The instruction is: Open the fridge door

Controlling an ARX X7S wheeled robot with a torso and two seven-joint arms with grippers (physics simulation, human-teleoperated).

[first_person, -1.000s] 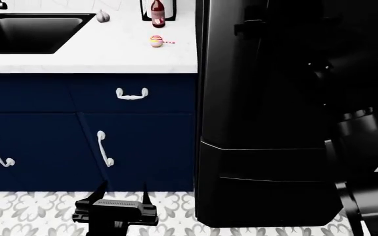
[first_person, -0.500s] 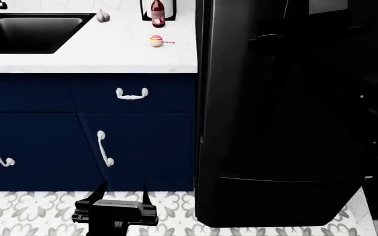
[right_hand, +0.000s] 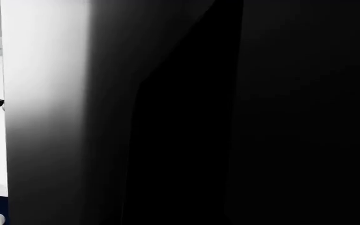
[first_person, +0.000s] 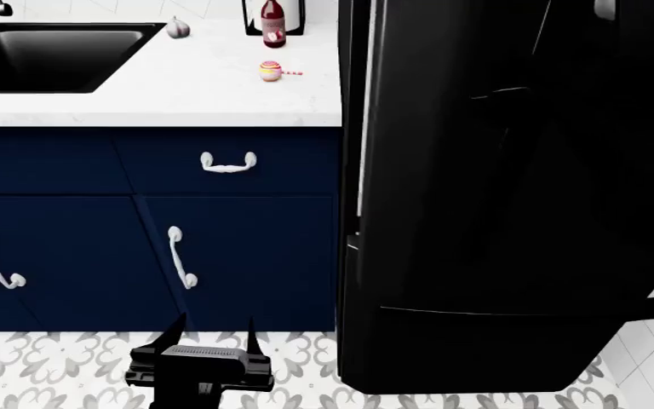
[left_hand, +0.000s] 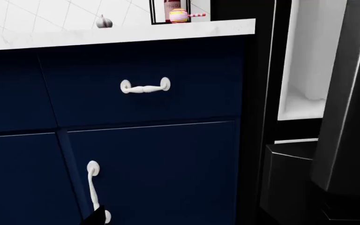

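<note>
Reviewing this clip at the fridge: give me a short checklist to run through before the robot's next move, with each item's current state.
1. Fridge door off its seal: ok; the left wrist view shows the white interior through a gap.
2. Door fully open: not ok; the head view shows only a thin bright strip at its left edge.
3. Right gripper's hold on the door: cannot tell; its camera shows only dark panel, no jaws.
4. Left gripper clear of the door: ok; it sits low in front of the navy cabinets, jaws apart, empty.
5. Bottle on the counter out of the door's swing: ok.
</note>
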